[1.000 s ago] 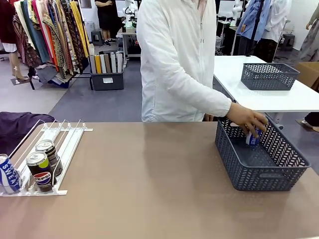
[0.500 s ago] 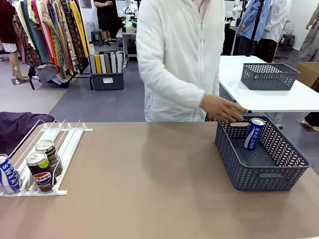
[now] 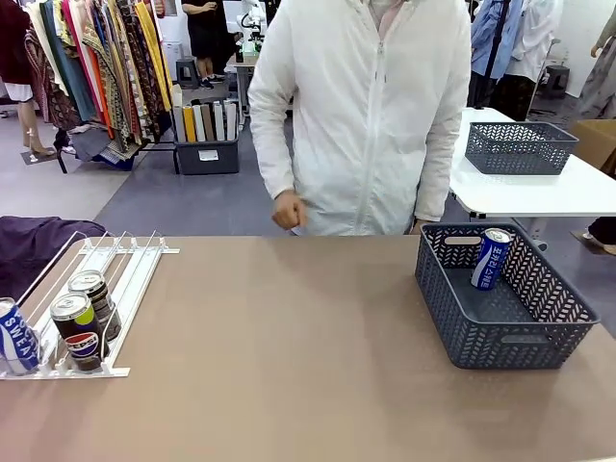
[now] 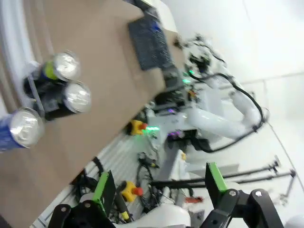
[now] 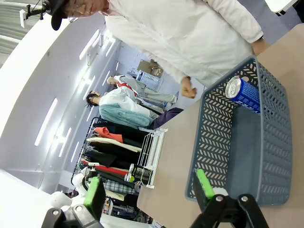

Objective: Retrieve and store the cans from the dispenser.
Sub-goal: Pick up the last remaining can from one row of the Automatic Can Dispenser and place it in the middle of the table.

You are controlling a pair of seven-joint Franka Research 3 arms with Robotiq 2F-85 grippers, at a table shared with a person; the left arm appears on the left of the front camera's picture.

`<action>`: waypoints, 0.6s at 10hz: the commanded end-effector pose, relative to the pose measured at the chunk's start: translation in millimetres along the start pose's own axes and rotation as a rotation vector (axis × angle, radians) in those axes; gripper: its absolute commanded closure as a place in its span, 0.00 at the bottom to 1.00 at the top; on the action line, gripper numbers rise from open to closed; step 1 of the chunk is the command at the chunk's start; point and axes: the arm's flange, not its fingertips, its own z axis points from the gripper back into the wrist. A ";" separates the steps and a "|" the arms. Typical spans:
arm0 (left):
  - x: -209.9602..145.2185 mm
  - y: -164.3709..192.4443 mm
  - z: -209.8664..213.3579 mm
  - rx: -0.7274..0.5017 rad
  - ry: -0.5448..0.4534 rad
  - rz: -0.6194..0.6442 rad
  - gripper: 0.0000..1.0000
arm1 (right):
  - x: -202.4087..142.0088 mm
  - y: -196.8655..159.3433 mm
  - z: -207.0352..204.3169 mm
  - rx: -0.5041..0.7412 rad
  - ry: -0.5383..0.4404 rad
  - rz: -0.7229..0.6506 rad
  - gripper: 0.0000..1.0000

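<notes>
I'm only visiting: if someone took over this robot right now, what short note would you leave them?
Left gripper: open, empty.
Right gripper: open, empty.
Person's hand: closed, at the table's far edge.
Done: one blue slim drink can leans inside the dark grey mesh basket.
To do: one blue can and two dark Pepsi cans wait at the front of the white plastic lane rack.

A rack of colourful clothes [image 3: 91, 67] stands on grey floor [image 3: 192, 202] at left, a white side table [image 3: 539, 192] at right.
</notes>
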 end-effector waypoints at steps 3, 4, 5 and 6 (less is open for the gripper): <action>19.4 -57.9 -59.4 0.777 -0.153 0.292 0.00 | 2.8 3.7 0.1 0.013 -0.010 -0.002 0.00; 21.8 -62.8 -72.8 0.910 -0.178 0.350 0.00 | 2.8 3.7 0.1 0.013 -0.010 -0.002 0.00; 26.0 -64.1 -83.5 1.001 -0.224 0.393 0.00 | 2.8 3.7 0.1 0.013 -0.010 -0.002 0.00; 27.7 -64.2 -98.8 1.060 -0.156 0.389 0.00 | 2.8 3.7 0.1 0.013 -0.010 -0.002 0.00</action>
